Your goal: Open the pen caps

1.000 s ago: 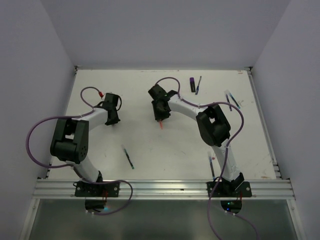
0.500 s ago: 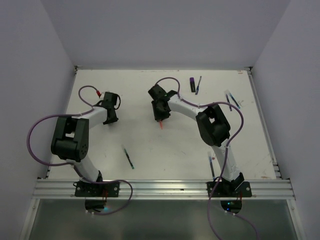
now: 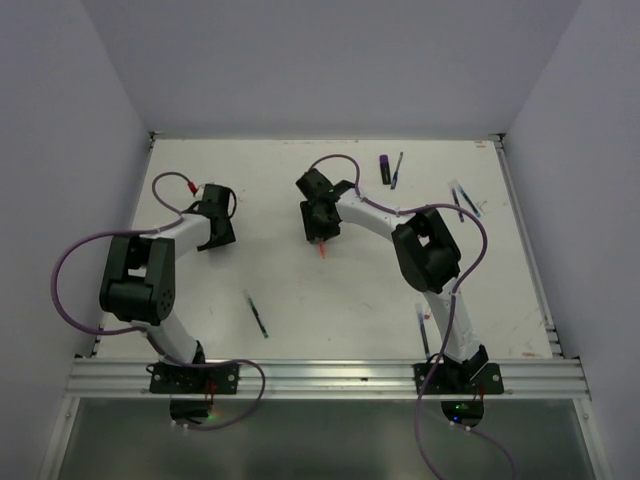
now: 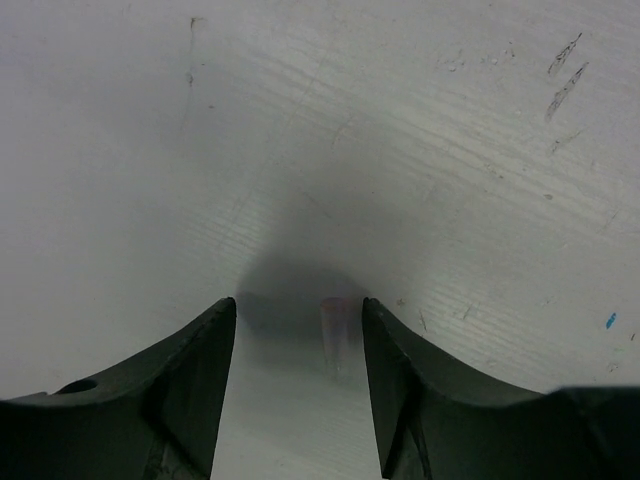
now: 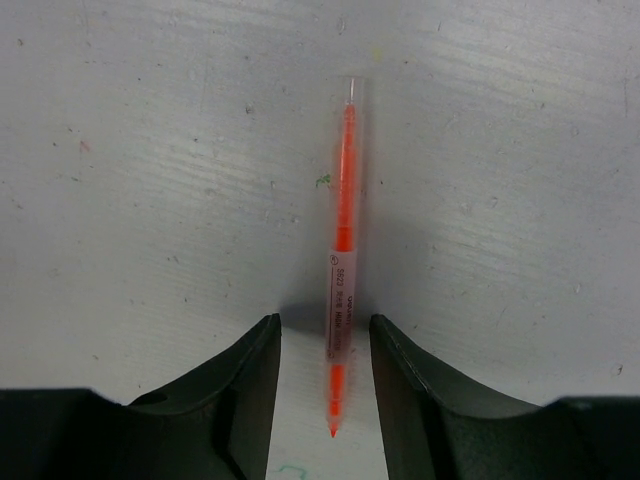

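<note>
In the left wrist view a tiny translucent pinkish pen cap (image 4: 334,328) lies on the white table between my left gripper's (image 4: 298,306) fingers. It touches neither finger, and the jaws stand wide open. My right gripper (image 5: 325,322) is open too. It straddles a red pen (image 5: 343,262) that lies flat with a gap on each side. The pen's bare pointed tip (image 5: 333,430) faces the wrist. From above, the left gripper (image 3: 214,236) sits left of centre and the right gripper (image 3: 320,234) at centre, with the red pen (image 3: 322,251) poking out below it.
A dark pen (image 3: 258,314) lies in front between the arms. A stubby purple marker (image 3: 384,168) and a blue pen (image 3: 398,170) lie at the back. More pens (image 3: 465,200) rest at the right, and one (image 3: 423,330) by the right arm's base. Walls close in on three sides.
My left gripper has opened wide, let the small cap down onto the table and shifted slightly left. The right gripper's jaws have parted around the red pen.
</note>
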Available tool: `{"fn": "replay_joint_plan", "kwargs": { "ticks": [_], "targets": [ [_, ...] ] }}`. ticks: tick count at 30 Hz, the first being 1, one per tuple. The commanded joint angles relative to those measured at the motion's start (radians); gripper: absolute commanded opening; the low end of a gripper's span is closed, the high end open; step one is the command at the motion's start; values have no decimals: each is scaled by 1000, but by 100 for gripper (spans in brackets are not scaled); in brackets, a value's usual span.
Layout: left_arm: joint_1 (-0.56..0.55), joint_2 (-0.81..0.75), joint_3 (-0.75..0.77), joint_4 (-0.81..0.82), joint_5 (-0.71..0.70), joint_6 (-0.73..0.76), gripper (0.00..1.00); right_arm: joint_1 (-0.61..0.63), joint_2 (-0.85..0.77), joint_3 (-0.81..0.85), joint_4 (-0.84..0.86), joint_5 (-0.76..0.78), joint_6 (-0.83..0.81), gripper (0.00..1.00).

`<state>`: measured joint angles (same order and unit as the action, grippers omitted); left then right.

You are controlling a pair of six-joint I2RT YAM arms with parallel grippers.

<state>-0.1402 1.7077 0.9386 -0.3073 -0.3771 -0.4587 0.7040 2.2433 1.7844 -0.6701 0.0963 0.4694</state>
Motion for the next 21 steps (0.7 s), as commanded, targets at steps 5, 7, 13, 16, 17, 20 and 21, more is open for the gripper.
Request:
{"fn": "replay_joint_plan", "kwargs": {
  "ticks": [5,7,13,16,17,20,21],
  "targets": [
    [7,-51,72,-151,116,9,66,-6,-28,49,-11,32,-40,50],
    [8,-100,94,-179,132,6,69,-6,-69,49,-17,48,-44,53],
    [7,-331,53,-234,185,-52,70,18,-260,-35,-52,109,-69,57],
    [5,-488,-50,-256,272,-90,69,52,-387,-141,-42,88,-63,58],
    [5,-553,-81,-265,300,-110,68,66,-437,-205,-33,80,-60,58],
    [4,-620,-202,-279,449,-170,61,149,-499,-293,23,16,-45,58],
    [-1,-652,-234,-265,486,-185,59,173,-502,-339,45,-13,-40,58]
  ]
}}
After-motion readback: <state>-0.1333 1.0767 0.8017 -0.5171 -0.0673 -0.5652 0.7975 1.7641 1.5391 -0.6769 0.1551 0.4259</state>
